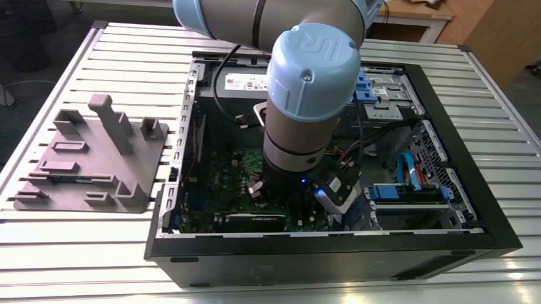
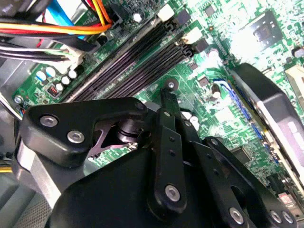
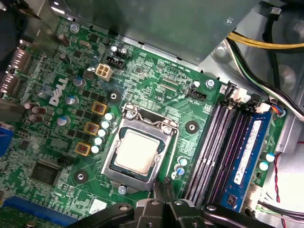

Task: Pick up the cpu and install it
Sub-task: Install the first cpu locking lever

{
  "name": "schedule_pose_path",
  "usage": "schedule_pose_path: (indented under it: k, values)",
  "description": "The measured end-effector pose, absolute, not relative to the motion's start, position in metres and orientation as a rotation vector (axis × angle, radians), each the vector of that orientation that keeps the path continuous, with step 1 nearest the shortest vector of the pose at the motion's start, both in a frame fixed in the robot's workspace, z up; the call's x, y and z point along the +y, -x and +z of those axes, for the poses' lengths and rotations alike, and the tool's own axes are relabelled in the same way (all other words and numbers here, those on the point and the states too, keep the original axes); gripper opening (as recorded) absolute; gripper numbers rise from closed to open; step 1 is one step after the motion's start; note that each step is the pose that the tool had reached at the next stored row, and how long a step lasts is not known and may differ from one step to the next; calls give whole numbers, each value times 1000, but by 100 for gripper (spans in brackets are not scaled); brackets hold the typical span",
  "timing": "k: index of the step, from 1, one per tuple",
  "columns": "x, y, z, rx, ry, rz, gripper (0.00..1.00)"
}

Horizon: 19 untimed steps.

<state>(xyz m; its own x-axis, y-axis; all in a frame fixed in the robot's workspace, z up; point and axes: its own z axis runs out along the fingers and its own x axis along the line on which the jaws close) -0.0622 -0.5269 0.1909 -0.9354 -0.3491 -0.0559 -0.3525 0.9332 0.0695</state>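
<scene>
The cpu (image 3: 138,152) lies flat inside the metal socket frame (image 3: 124,176), pale top up. The gripper (image 3: 163,186) hovers just beside that frame, clear of the chip; it is shut and empty. Dark memory slots (image 3: 213,147) run alongside the frame on the green motherboard (image 3: 156,85).

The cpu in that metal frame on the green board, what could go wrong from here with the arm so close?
1. The gripper hangs right beside the cpu in its socket frame; a sideways slip might nudge the chip askew.
2. Small capacitors stand close around the frame and could get clipped.
3. Loose cables run near the arm's wrist and may snag.
</scene>
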Motion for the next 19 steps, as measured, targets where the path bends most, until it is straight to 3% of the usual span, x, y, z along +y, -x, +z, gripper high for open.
schedule_pose_path:
  k: [19]
  values:
    - [-527, 65, 188, 3044, 553, 120, 10]
